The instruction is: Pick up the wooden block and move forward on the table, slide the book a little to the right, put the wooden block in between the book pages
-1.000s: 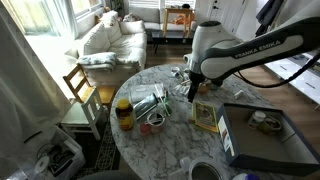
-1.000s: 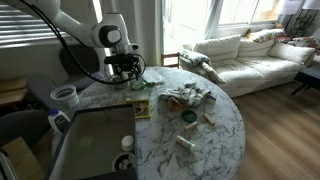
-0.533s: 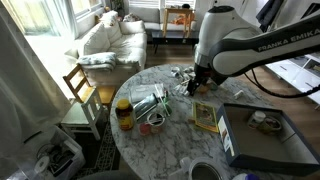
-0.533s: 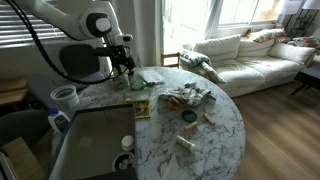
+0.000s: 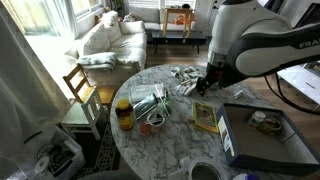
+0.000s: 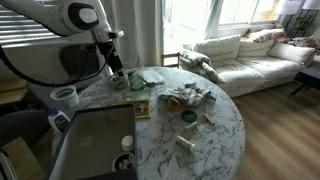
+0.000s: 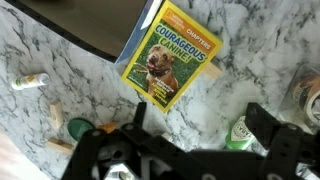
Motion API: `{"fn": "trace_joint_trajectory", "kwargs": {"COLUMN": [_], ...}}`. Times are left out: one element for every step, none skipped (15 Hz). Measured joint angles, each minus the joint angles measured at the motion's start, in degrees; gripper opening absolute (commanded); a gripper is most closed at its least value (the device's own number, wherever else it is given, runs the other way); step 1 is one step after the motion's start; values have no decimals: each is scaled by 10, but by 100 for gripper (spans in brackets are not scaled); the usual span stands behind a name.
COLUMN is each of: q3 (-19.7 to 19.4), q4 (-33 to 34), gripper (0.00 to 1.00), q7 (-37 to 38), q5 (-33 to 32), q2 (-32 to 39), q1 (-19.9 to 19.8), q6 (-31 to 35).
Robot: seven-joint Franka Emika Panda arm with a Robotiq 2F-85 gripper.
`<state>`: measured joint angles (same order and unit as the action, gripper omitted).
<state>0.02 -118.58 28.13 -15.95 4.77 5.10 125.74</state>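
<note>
In the wrist view, at far left, a small pale cylinder with a green end (image 7: 30,81) lies on the round white-and-grey marble counter (image 7: 60,50), and right of it, at lower left, sit two short tan wooden pieces (image 7: 55,117); which of them, if either, is the task's wooden block I cannot tell for sure. A block like that looks light, stiff and easy to pinch across its short sides, though it could skid on the smooth marble.

Near the frame's middle lies the thin olive-yellow book with a dog picture on its cover (image 7: 168,63), flat and closed, turned at a slant, its upper left corner touching or just under the edge of the large dark grey tray (image 7: 90,25). The book looks light and floppy; sliding it by pressing on the cover seems safer than pinching its edge, and its pages will need lifting before anything goes between them.

Along the bottom of that view the black hand (image 7: 205,150) hangs above the counter, jaws spread wide and grasping nothing, the book just beyond its fingertips.

In an exterior view the book (image 5: 206,118) sits right of centre on the counter (image 5: 180,140), beside the tray (image 5: 270,140), with the hand (image 5: 205,88) above it, pointing down from the bulky white arm (image 5: 260,40) at upper right.
</note>
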Motion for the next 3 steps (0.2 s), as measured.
{"fn": "trace_joint_trajectory", "kwargs": {"q3": [0,0,0], "q4": [-3,-4,-4], "gripper": [100,100,100], "q7": [2,3,4], "q5": [0,0,0], "q2": [-3,-3,-3], "q1": [0,0,0], "q6": [0,0,0]}}
